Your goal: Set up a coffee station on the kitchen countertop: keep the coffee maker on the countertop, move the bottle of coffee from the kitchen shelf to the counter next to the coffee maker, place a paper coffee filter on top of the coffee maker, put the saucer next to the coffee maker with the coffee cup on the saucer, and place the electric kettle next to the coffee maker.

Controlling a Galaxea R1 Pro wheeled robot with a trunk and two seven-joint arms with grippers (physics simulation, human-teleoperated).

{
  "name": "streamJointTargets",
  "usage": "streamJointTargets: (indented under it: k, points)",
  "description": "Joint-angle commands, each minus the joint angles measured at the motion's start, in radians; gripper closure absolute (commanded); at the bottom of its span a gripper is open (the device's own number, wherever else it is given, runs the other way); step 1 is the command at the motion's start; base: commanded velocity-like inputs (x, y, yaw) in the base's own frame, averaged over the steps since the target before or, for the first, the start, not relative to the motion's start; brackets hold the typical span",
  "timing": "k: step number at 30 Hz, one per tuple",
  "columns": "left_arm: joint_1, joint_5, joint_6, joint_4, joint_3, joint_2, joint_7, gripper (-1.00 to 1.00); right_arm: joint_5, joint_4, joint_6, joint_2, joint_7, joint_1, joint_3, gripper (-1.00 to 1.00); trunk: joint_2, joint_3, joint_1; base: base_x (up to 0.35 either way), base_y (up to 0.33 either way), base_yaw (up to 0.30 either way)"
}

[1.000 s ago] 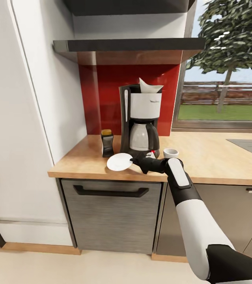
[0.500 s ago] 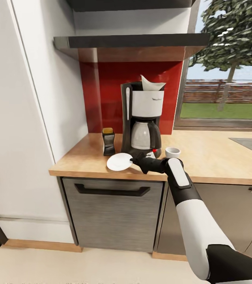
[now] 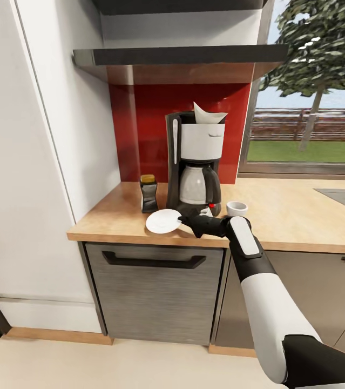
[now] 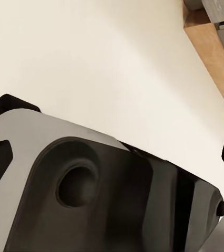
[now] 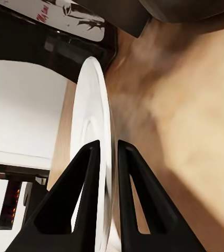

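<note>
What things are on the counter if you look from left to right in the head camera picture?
Bottle of coffee → saucer, held by the right gripper → coffee maker with a paper filter on top → coffee cup.

No text can be read: the bottle of coffee (image 3: 148,194) shows no legible label, and red marks on a white panel (image 5: 64,10) beside the saucer (image 5: 93,152) stay blurred

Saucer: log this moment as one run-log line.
right end effector: shut on saucer | saucer: above countertop, in front of coffee maker | coffee cup: on countertop, empty-handed
</note>
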Motion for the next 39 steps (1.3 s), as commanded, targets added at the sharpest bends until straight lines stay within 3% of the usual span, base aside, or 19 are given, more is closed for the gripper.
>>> streamJointTargets:
  k: [1, 25, 26, 39]
  points:
    - [0.001, 0.007, -0.001, -0.002, -0.009, 0.000, -0.001, -1.00, -0.005, 0.000, 0.005, 0.001, -0.010, 0.000, -0.003, 1.00, 0.000, -0.001, 0.000, 0.000, 0.000, 0.000]
    - [0.001, 0.008, -0.001, -0.002, -0.009, 0.001, -0.001, -1.00, -0.005, 0.000, 0.005, 0.001, -0.010, 0.000, -0.003, 1.00, 0.000, -0.001, 0.000, 0.000, 0.000, 0.000]
    - [0.001, 0.007, -0.001, -0.002, -0.009, 0.001, -0.001, -1.00, -0.005, 0.000, 0.005, 0.001, -0.010, 0.000, -0.003, -1.00, 0.000, -0.001, 0.000, 0.000, 0.000, 0.000]
    - [0.001, 0.008, -0.001, -0.002, -0.009, 0.001, -0.001, -1.00, -0.005, 0.000, 0.005, 0.001, -0.010, 0.000, -0.003, -1.00, 0.000, -0.001, 0.000, 0.000, 0.000, 0.000]
